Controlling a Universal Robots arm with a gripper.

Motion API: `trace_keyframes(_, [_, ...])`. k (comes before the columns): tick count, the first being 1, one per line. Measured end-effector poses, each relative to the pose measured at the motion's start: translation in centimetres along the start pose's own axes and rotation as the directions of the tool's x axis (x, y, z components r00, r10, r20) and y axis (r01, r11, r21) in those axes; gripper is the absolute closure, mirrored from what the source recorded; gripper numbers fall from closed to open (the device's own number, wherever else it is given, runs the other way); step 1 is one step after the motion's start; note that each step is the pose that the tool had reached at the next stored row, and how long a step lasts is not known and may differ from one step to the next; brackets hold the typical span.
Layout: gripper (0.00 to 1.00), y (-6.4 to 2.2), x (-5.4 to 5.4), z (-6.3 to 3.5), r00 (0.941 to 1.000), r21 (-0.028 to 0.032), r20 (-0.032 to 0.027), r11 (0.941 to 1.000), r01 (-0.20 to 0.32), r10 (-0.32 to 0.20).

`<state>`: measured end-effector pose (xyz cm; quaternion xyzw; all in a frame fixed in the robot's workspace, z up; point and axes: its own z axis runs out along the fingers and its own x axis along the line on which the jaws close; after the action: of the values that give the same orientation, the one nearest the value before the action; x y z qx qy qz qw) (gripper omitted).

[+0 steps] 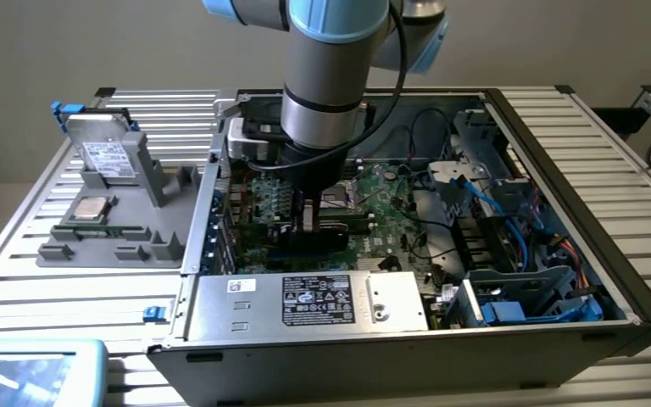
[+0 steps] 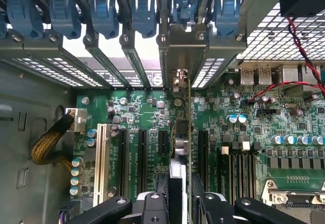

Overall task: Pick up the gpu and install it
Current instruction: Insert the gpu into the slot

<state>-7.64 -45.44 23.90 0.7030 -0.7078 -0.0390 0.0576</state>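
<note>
I see the claw (image 2: 179, 203) inside the open computer case (image 1: 552, 343), pinching the gpu (image 2: 189, 132) edge-on. The card stands upright between the fingers (image 2: 152, 209), directly ahead of the claw over the motherboard (image 2: 254, 127), its silver bracket (image 2: 184, 54) at the rear slot openings.

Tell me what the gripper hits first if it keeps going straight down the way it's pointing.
The gripper holds the gpu edge-on, so the card's lower edge would probably meet the motherboard at an expansion slot first; the depth left is unclear.
</note>
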Motion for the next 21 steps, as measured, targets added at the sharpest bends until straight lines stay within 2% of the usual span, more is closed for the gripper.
trace_keyframes(21, [0.71,0.04,-0.01,0.32,1.0,0.0001,-0.0002,1.0,0.001,-0.001])
